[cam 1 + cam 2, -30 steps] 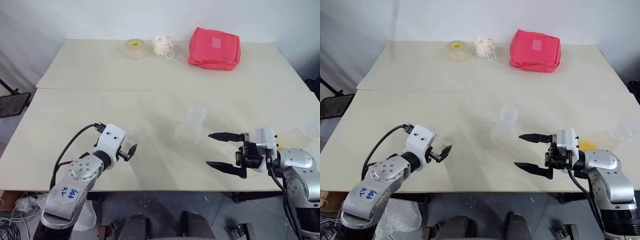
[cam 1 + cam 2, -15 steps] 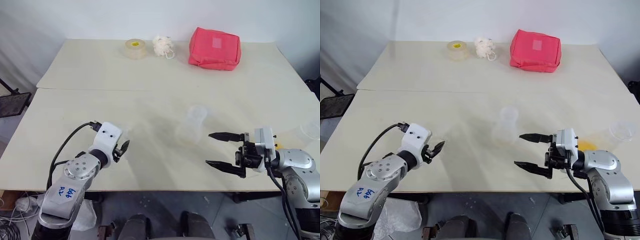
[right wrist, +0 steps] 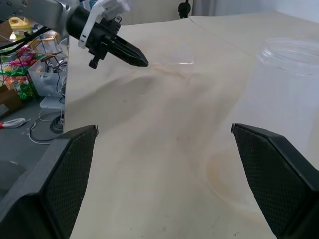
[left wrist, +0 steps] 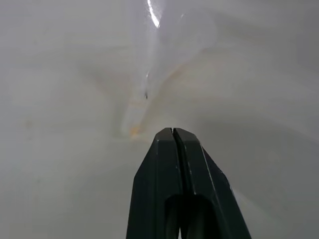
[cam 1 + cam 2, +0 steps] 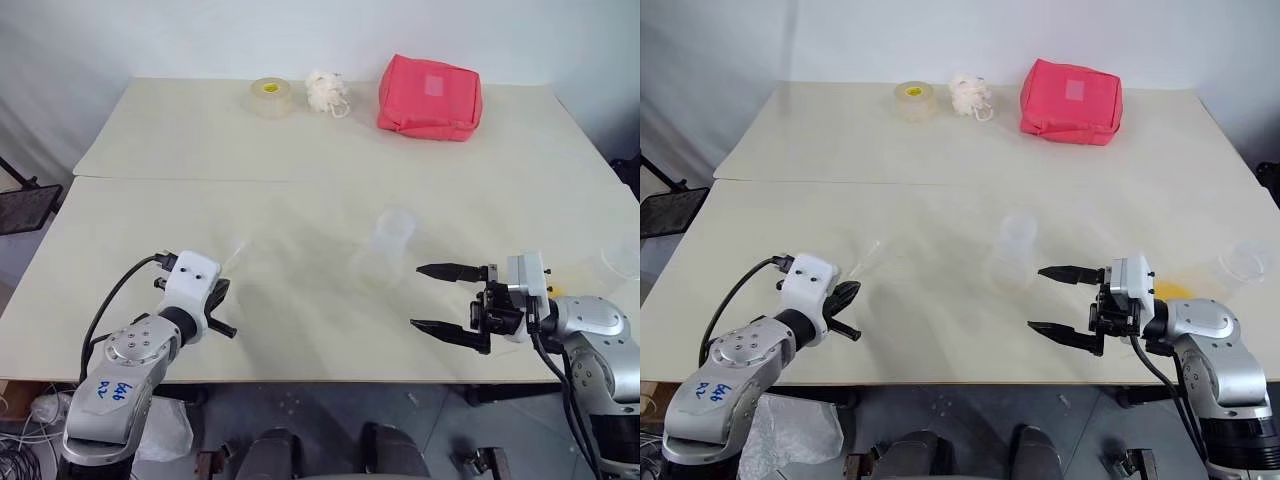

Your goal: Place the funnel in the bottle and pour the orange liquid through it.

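The clear bottle (image 5: 385, 250) stands upright mid-table with its neck open. The see-through funnel (image 4: 162, 55) lies on its side on the table, faint in the head view (image 5: 236, 250). Its stem points at my left gripper (image 4: 172, 132), which is shut with nothing in it and stops just short of the stem tip. In the head view that gripper (image 5: 222, 290) sits near the front left. My right gripper (image 5: 417, 296) hovers open and level, to the right of the bottle and pointing left. A little orange liquid (image 5: 1173, 291) shows behind my right wrist.
A wide clear cup (image 5: 1243, 260) stands at the right edge. At the far side sit a red pouch (image 5: 429, 97), a white ball of fluff (image 5: 325, 92) and a tape roll (image 5: 270, 96). A seam (image 5: 300, 181) crosses the tabletop.
My left gripper has stayed about shut and drifted left, with nothing taken. The funnel stays on the table. The right gripper has kept still.
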{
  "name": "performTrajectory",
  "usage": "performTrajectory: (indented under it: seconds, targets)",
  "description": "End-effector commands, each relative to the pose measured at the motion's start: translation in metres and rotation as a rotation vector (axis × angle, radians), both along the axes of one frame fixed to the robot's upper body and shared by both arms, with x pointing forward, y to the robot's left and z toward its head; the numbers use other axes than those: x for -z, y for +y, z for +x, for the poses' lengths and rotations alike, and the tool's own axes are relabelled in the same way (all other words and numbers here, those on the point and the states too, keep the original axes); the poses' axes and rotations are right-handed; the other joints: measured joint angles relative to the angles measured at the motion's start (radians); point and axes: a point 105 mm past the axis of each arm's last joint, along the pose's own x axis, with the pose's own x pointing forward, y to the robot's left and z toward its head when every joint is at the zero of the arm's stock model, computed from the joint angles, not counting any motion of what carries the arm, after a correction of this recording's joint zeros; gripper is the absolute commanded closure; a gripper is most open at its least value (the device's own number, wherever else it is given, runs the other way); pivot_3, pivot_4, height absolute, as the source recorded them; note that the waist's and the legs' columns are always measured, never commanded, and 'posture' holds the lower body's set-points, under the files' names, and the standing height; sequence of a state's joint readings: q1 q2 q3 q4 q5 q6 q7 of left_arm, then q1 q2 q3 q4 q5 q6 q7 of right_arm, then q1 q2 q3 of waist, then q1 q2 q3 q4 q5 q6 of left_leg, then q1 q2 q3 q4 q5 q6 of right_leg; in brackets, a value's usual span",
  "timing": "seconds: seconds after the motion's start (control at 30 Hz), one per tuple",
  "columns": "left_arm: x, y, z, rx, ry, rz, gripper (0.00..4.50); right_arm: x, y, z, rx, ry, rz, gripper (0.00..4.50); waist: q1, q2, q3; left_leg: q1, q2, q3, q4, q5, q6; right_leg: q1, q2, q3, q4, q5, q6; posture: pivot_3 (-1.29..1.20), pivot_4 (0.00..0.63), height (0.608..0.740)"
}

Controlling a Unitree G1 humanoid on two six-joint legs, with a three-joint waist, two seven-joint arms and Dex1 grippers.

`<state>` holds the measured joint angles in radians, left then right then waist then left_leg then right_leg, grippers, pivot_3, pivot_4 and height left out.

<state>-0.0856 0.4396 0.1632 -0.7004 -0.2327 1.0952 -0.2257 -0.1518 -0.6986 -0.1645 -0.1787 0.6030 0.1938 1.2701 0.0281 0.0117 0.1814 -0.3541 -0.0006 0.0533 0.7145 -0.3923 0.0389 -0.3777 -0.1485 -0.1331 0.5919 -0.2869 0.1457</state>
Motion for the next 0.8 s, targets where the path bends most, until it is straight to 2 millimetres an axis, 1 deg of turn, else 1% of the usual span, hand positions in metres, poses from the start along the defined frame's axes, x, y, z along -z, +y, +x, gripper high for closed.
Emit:
performTrajectory:
  seconds: [0.03,0.07,0.1,0.2,0.3,0.37,0.5,0.6,0.7,0.8]
  targets:
    - [-0.010,-0.011,-0.004,0.027,0.055,-0.161,4.10,-0.008,0.000,0.002,-0.005,-0.040,0.008,0.00,0.001,0.000,0.000,0.000,0.000,-0.001,0.001,0.000,0.000,0.000,0.000,0.000,0.000,0.000,0.000,0.00,0.150,0.740]
    - [-0.010,-0.012,-0.006,0.033,0.073,-0.163,3.93,-0.007,0.000,0.002,-0.006,-0.039,0.008,0.00,0.001,0.000,0.000,0.000,0.000,-0.001,0.001,0.000,0.000,0.000,0.000,0.000,0.000,0.000,0.000,0.00,0.150,0.740]
    - [-0.012,-0.015,-0.006,0.042,0.083,-0.181,3.66,-0.007,0.000,0.002,-0.007,-0.039,0.008,0.00,-0.001,0.000,0.000,0.000,0.000,-0.001,0.001,0.000,0.000,0.001,0.000,0.000,0.001,0.000,0.000,0.00,0.150,0.740]
    - [-0.018,-0.022,-0.008,0.071,0.126,-0.270,2.72,-0.007,0.001,0.004,-0.010,-0.038,0.004,0.00,-0.001,0.000,0.000,0.000,0.000,-0.002,0.001,0.000,0.000,0.000,0.000,0.000,0.001,0.000,0.000,0.00,0.150,0.740]
    - [-0.024,-0.020,-0.006,0.058,0.105,-0.242,1.89,-0.007,0.001,0.005,-0.012,-0.038,0.000,0.00,-0.004,0.000,0.000,0.000,0.000,-0.002,0.000,0.000,0.000,0.001,0.000,0.000,0.000,0.000,0.000,0.00,0.150,0.740]
    - [-0.025,-0.018,-0.007,0.043,0.103,-0.238,1.22,-0.007,0.001,0.006,-0.014,-0.039,-0.002,0.00,-0.004,0.000,0.000,0.000,0.000,-0.002,0.000,0.000,0.000,0.000,0.001,0.000,0.000,0.000,0.000,0.00,0.150,0.740]
    - [-0.030,-0.005,-0.005,-0.015,0.086,-0.247,0.01,-0.008,0.002,0.008,-0.018,-0.040,-0.005,0.00,-0.002,0.000,0.000,0.000,0.000,-0.002,0.000,0.000,0.000,0.001,0.001,0.000,0.000,0.000,0.000,0.00,0.150,0.740]
    - [-0.034,0.010,-0.002,-0.071,0.069,-0.254,0.01,-0.008,0.003,0.010,-0.021,-0.038,-0.007,0.00,-0.003,0.000,0.000,0.000,0.000,-0.002,0.000,0.000,0.000,0.001,0.001,0.000,0.000,0.000,0.000,0.00,0.150,0.740]
    - [-0.031,0.024,0.002,-0.145,0.093,-0.229,0.01,-0.007,0.003,0.011,-0.022,-0.037,-0.010,0.00,-0.003,0.000,0.000,0.000,0.000,-0.002,0.000,0.000,0.000,0.001,0.001,0.000,0.000,0.000,0.000,0.00,0.150,0.740]
    - [-0.030,0.030,0.006,-0.188,0.091,-0.237,0.01,-0.008,0.004,0.011,-0.022,-0.037,-0.010,0.00,-0.002,0.000,0.000,0.000,0.000,-0.002,0.000,0.000,0.000,0.001,0.001,0.000,0.000,0.000,0.000,0.00,0.150,0.740]
